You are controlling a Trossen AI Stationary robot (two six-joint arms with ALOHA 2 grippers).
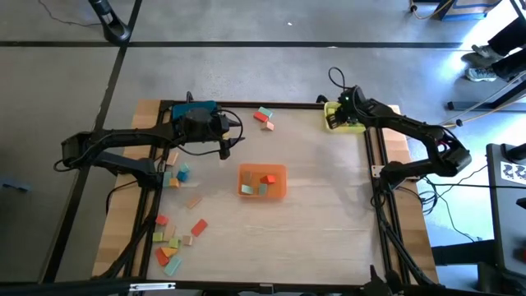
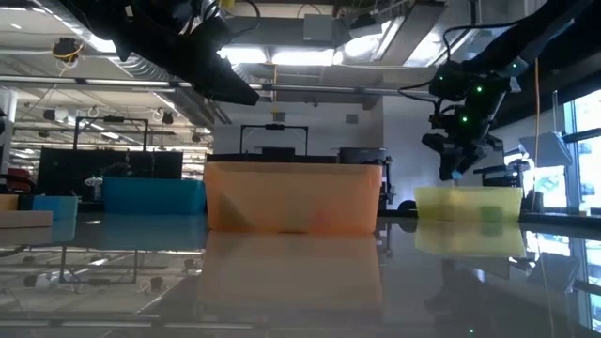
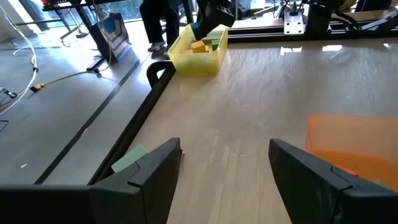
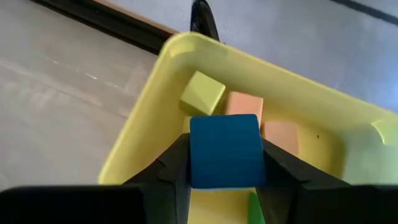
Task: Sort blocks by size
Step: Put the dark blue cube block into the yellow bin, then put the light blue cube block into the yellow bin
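A: Where's the blue block (image 4: 224, 151)?

B: Clamped between the right gripper (image 4: 222, 163) fingers, right above the yellow tray (image 4: 155, 71) — several blocks lie in it already.

A: How to finish well?

B: Stay inside the rim, lower, then release — no bounce. The left gripper (image 3: 224, 168) waits spread wide, empty, near the orange tray (image 1: 262, 182).

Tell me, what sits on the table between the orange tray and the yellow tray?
Nothing: in the high view, bare tabletop separates the orange tray from the yellow tray.
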